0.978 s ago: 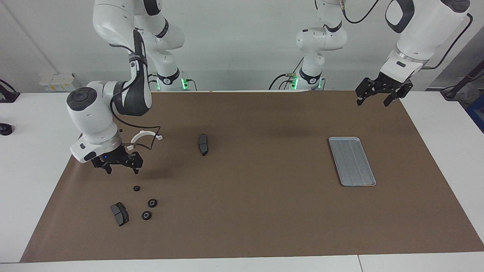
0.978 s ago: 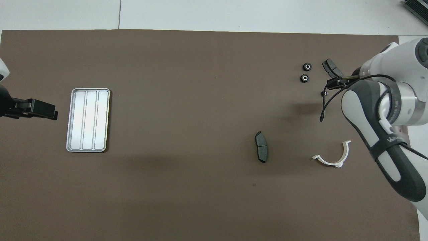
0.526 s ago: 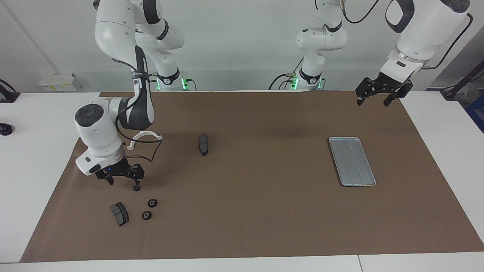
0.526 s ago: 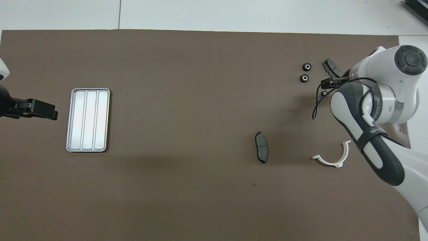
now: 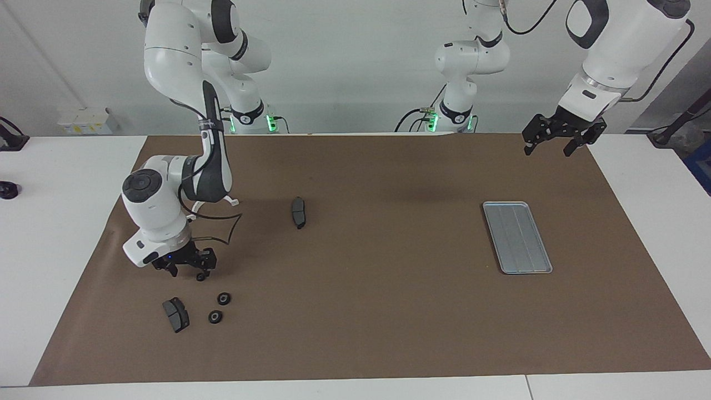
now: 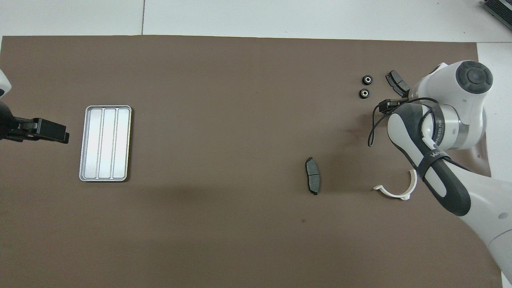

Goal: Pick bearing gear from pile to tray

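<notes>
In the facing view the right gripper [image 5: 187, 271] is down at the brown paper mat [image 5: 389, 311], at a tiny black round gear [image 5: 200, 276] by one fingertip; I cannot tell whether it pinches it. The overhead view hides that gear under the arm. Two more black gears [image 5: 223, 299] and a dark grey brake-pad-like piece [image 5: 175, 314] lie near that gear, farther from the robots. The grooved silver-grey metal tray [image 5: 517, 237] lies well apart from that gear, toward the left arm's end. The left gripper [image 5: 555, 145] waits, fingers spread, over the mat's edge. A white wall backs the table.
</notes>
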Controlling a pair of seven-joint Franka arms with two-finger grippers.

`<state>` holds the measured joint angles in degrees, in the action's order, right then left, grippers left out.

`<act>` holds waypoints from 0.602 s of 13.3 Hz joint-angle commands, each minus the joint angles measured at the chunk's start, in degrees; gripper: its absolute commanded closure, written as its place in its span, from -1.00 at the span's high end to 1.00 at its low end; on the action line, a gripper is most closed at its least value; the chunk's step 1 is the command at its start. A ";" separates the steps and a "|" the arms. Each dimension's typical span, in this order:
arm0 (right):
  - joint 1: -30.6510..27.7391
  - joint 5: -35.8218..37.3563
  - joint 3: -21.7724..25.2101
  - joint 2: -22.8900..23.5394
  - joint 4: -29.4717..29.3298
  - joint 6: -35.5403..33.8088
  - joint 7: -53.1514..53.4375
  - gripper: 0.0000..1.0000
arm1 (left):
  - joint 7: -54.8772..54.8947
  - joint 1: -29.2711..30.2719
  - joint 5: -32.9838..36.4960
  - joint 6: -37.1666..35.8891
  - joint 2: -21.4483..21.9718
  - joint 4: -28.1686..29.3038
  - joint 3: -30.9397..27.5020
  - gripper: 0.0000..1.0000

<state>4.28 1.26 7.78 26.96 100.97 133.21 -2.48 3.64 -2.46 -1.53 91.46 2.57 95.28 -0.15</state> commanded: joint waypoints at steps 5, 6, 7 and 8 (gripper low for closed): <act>0.11 -0.47 -0.23 -0.24 3.45 4.33 -0.60 0.30 | 0.84 0.62 0.56 0.38 1.30 1.40 0.24 1.00; 0.11 -0.47 -0.23 -0.33 3.45 4.33 0.01 0.23 | 0.84 0.62 0.56 0.38 1.30 1.31 0.24 1.00; 0.29 -0.47 -0.23 -0.24 3.54 4.33 0.80 0.18 | 0.75 0.53 0.56 0.38 1.30 1.31 0.24 1.00; 0.37 -0.47 -0.23 -0.24 3.54 4.42 1.33 0.13 | 0.75 0.53 0.56 0.38 1.30 1.31 0.24 1.00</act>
<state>4.46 1.22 7.69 27.03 103.53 136.18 -2.28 3.64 -2.46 -1.53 91.46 2.57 95.28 -0.15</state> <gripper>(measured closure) 0.388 0.000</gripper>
